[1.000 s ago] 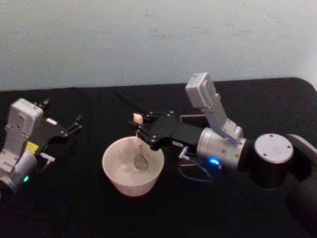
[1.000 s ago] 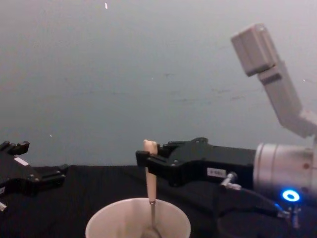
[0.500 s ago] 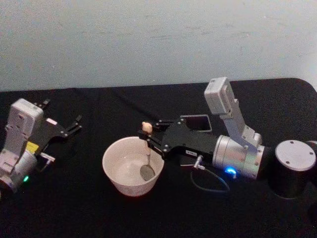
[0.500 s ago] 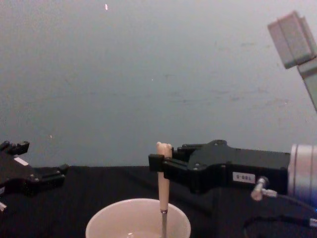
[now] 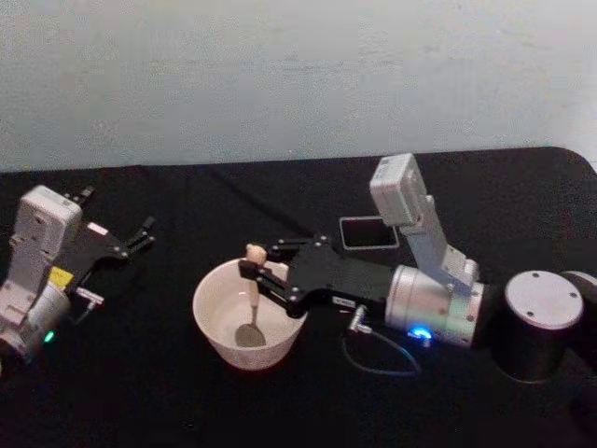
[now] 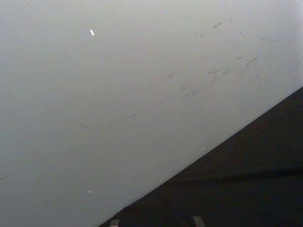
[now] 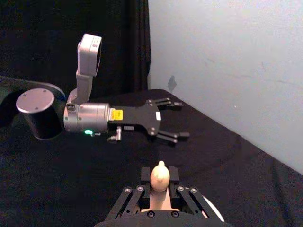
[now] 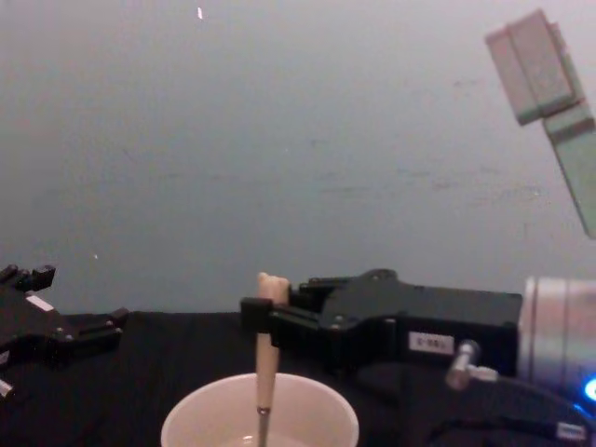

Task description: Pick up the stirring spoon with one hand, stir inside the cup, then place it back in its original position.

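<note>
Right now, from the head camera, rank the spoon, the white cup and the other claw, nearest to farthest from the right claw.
1. stirring spoon, clamped in the right gripper.
2. cup, directly beneath it.
3. left gripper, open, parked far left.

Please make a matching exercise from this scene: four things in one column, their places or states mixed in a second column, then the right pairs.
Things
1. stirring spoon
2. cup
3. dark grey holder
4. left gripper

Places or states
A. jaws open, holding nothing
B. upright in the right gripper, bowl end down in the cup
C. farther back than the right gripper
D. cream-white, wide and round

Pairs: 1-B, 2-D, 3-C, 4-A
</note>
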